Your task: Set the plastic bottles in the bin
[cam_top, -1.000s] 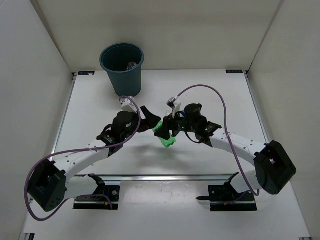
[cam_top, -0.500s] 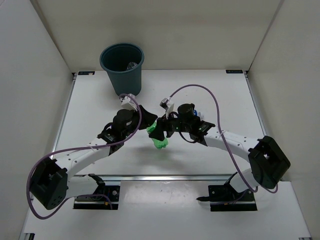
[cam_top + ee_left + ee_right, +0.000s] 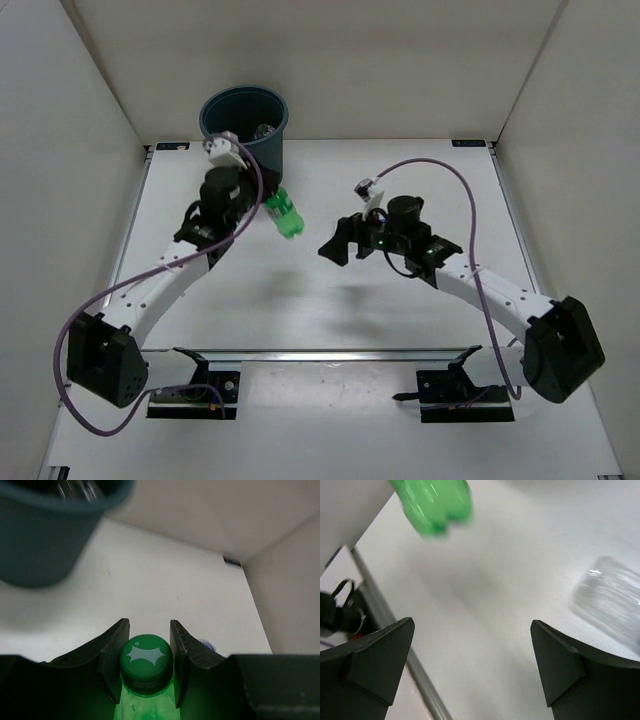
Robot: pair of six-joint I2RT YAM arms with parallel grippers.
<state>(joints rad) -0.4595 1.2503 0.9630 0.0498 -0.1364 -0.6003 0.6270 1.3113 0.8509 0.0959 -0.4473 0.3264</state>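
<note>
Clear bottle (image 3: 607, 602) lies nr right pincer (image 3: 472, 625); green bottle (image 3: 285, 218) beside bin (image 3: 268, 155).

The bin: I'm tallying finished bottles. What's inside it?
Inside the bin, one clear bottle glints near the right wall. The rest is dark, and the left arm covers the near rim, so more could be hidden.

Left arm (image 3: 160, 285) is stretched far out from its base, with the left gripper (image 3: 148, 632) clamped tight on the cap end of a green bottle (image 3: 284, 217). Right arm (image 3: 480, 285) reaches in toward mid-table, and the right gripper (image 3: 335, 242) has its jaws spread wide, gripping nothing.
</note>
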